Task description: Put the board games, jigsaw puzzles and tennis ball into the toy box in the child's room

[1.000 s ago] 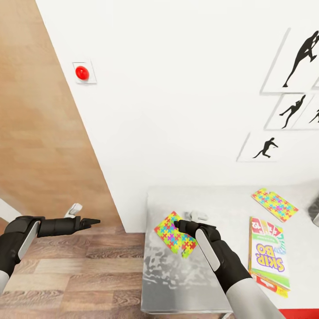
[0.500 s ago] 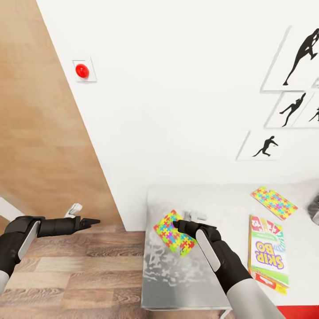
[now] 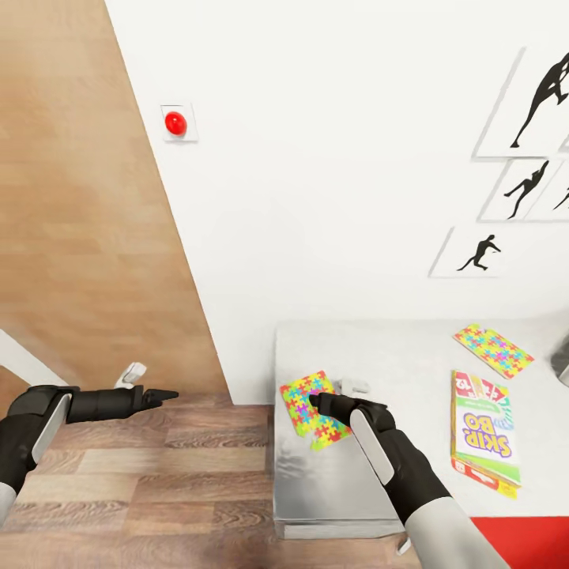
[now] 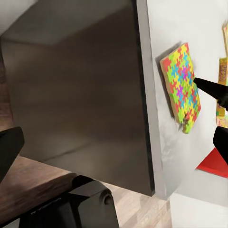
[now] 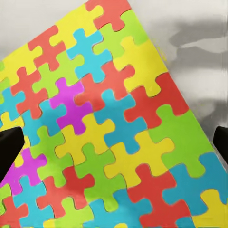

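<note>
Between the earlier pictures and now the whole head view has slid sideways, so the red button on the wall (image 3: 175,122) and the tabletop (image 3: 395,356) sit further right in the picture; that is the camera turning, not the things. The near puzzle (image 3: 314,409) does look changed against the tabletop: its edges now run more nearly square to the tabletop's edge, where a second ago it lay more cornerwise.

The right gripper (image 3: 317,401) hangs low over that near puzzle, close to the tabletop's left end. In the right wrist view the puzzle (image 5: 109,123) lies flat between the two dark fingertips (image 5: 9,145), which stand far apart at either edge of the picture: the jaws are spread and hold nothing. The left wrist view shows the same puzzle (image 4: 181,88) on the pale top, with the right gripper's tip above it.

The second puzzle (image 3: 493,349) lies further back on the tabletop, toward the wall. Just in front of it rests the game box with big lettering (image 3: 484,433), flat on the tabletop.

The left gripper (image 3: 162,394) is held out over the wood-plank floor (image 3: 142,490), well apart from the tabletop. Its jaws are spread wide and hold nothing.

Black silhouette pictures (image 3: 478,253) hang on the white wall above the tabletop.
</note>
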You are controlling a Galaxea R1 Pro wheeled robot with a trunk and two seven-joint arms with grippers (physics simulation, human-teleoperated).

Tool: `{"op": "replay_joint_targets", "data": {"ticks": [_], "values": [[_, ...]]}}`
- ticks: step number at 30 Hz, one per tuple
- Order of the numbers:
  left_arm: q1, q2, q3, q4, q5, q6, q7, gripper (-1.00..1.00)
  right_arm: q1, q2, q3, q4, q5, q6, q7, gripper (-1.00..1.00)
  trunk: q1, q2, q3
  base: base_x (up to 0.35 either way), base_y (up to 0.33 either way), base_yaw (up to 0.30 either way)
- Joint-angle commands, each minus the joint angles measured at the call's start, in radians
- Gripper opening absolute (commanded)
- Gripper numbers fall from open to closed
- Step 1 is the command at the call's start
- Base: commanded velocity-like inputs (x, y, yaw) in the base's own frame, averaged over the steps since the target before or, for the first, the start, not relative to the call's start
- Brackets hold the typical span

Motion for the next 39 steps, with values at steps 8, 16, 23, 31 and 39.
{"op": "replay_joint_targets", "data": {"ticks": [8, 16, 23, 31, 39], "values": [[-0.001, 0.0, 0.001, 0.0, 0.002, 0.004, -0.003, 1.0, 0.0, 0.0, 0.002, -0.001, -0.011, 0.002, -0.01, 1.0, 0.001, -0.002, -0.002, 0.027, 0.034, 0.0], [-0.001, 0.0, 0.001, 0.0, 0.001, 0.004, -0.003, 1.0, 0.0, 0.0, 0.002, -0.001, -0.011, 0.001, -0.01, 1.0, 0.001, -0.002, -0.002, 0.001, 0.082, 0.0], [-0.001, 0.0, 0.001, -0.001, 0.001, 0.004, -0.003, 1.0, 0.0, 0.0, 0.002, -0.001, -0.011, 0.001, -0.01, 1.0, 0.001, -0.002, -0.002, 0.0, 0.082, 0.0], [-0.001, 0.0, 0.001, -0.001, 0.002, 0.004, -0.003, 1.0, 0.0, 0.0, 0.002, -0.001, -0.011, 0.001, -0.01, 1.0, 0.001, -0.002, -0.002, -0.028, 0.083, 0.0], [-0.001, 0.0, 0.001, 0.0, 0.002, 0.004, -0.003, 1.0, 0.0, 0.0, 0.001, -0.001, -0.011, 0.001, -0.01, 1.0, 0.001, -0.002, -0.002, -0.029, 0.087, 0.0]]}}
